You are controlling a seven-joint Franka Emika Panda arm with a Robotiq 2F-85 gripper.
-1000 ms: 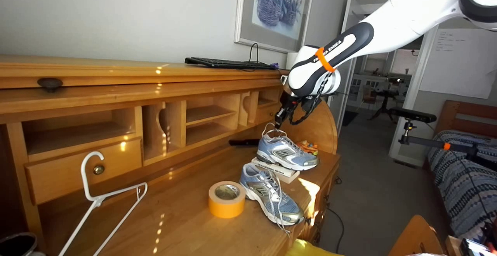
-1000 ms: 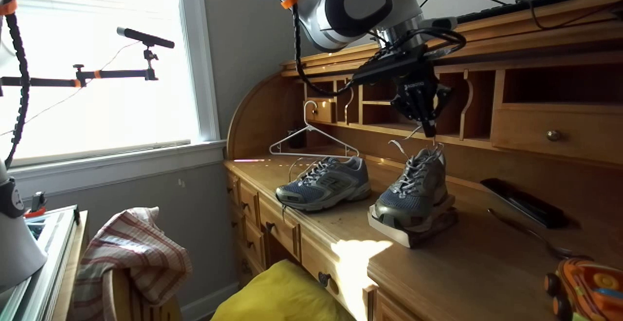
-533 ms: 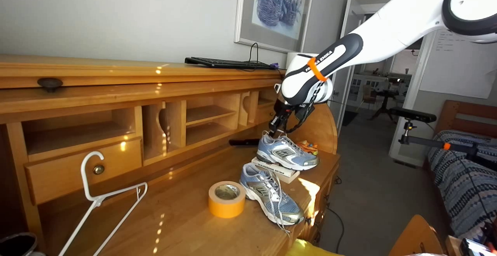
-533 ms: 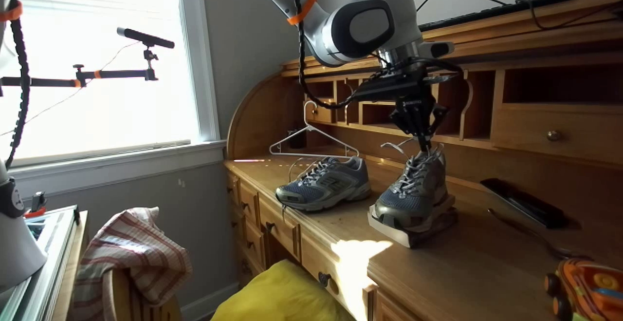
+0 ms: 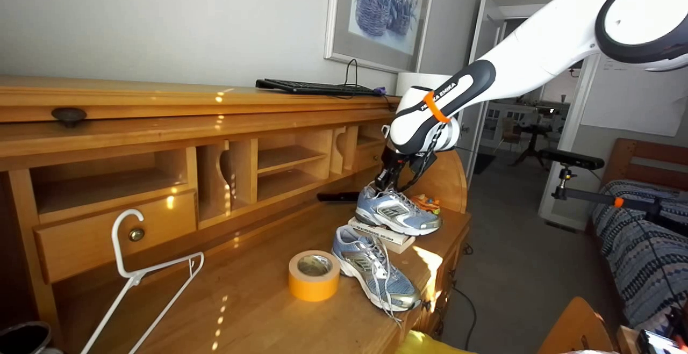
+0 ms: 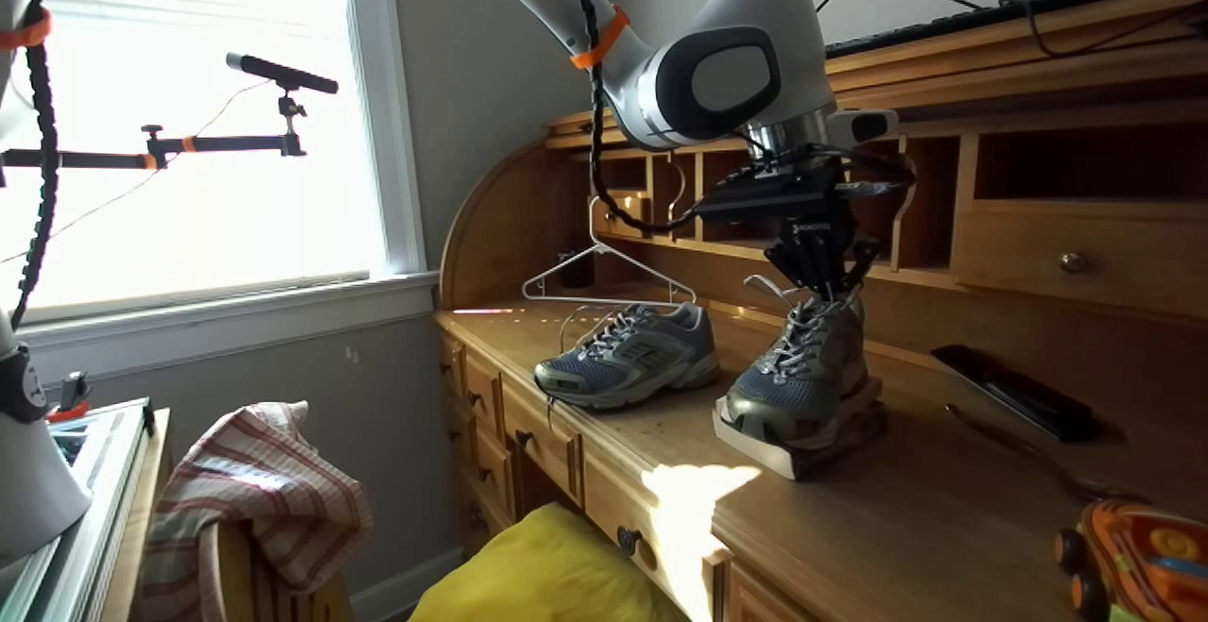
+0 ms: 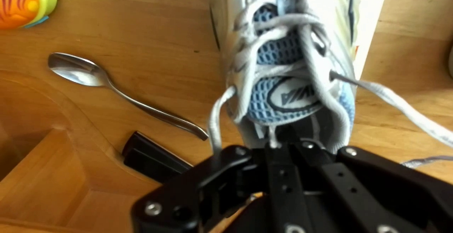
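Note:
A blue and silver running shoe with white laces (image 5: pixel 400 212) stands on a book (image 5: pixel 396 242). It also shows in an exterior view (image 6: pixel 802 372) and in the wrist view (image 7: pixel 279 95). My gripper (image 6: pixel 827 294) points down into the shoe's opening, with its fingertips hidden inside. In the wrist view the gripper's fingers (image 7: pixel 283 143) are close together, and a white shoelace (image 7: pixel 272 135) runs to them. The gripper looks shut on this lace. Another lace end (image 7: pixel 410 111) hangs out to the side. The matching shoe (image 5: pixel 376 273) stands on the desk beside the book.
On the desk (image 5: pixel 258 289) are an orange tape roll (image 5: pixel 314 288), a white hanger (image 5: pixel 134 277), a spoon (image 7: pixel 155 111), a dark elongated object (image 6: pixel 1015 391) and an orange toy car (image 6: pixel 1147 556). Wooden cubbies rise behind, with a keyboard (image 5: pixel 317 87) on top.
The gripper has moved down from above the shoe into its opening. The lace that stood up toward the gripper has come down with it. The shoes have not visibly moved.

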